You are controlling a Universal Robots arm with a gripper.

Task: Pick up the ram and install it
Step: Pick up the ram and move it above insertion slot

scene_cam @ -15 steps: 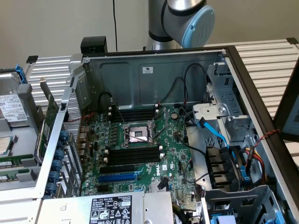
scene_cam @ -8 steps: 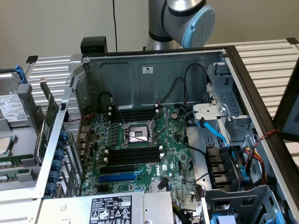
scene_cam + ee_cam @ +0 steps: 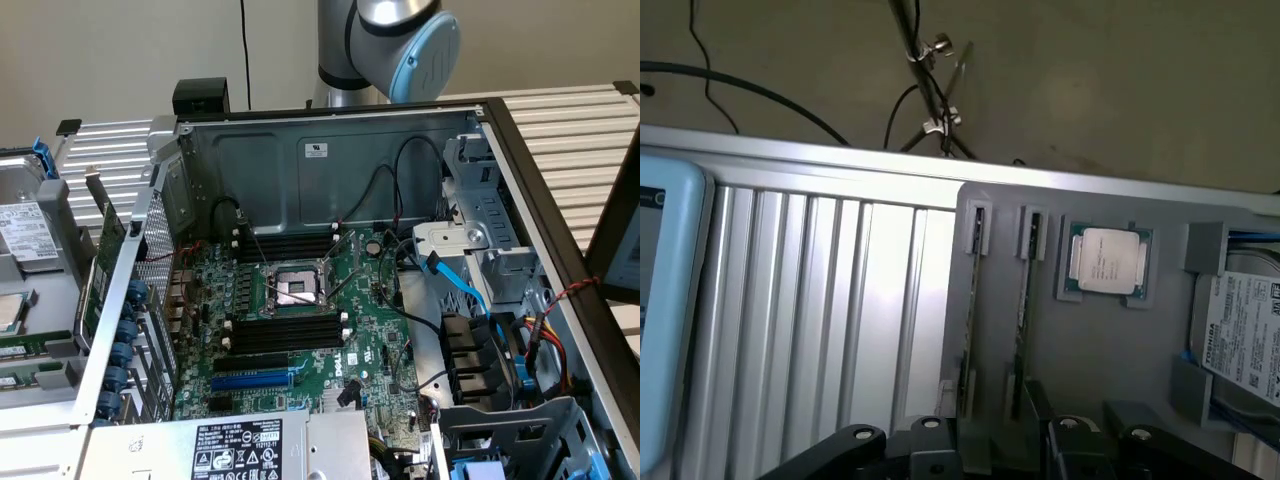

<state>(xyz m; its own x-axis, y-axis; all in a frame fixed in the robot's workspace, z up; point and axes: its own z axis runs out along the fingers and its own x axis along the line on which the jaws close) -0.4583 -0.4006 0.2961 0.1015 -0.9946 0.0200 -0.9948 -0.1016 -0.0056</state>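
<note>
Flat circuit motherboard [image 3: 365, 335]: green. Its long memory slots [image 3: 285, 335]: black, white end clips. Plastic expansion slot [image 3: 250, 381]: blue. Ribbed aluminium table [image 3: 810, 300]: silver-grey, striped. Moulded plastic tray [image 3: 1100, 350]: grey. Thin ram sticks [image 3: 1023, 300]: dark green.

Case [image 3: 300, 170] centre, motherboard [image 3: 370, 330] on its floor; memory slots [image 3: 280, 332] far and near of socket [image 3: 292, 287]. Tray [image 3: 40, 398] outside case, exterior view's left: ram sticks [image 3: 1022, 300] nearest, side by side; processor [image 3: 1108, 262] farther; hard drive [image 3: 1245, 335] farthest.

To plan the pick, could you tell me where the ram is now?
Two ram sticks stand on edge in the grey holder, beside the processor; in the exterior view this holder lies at the left, outside the computer case.
</note>
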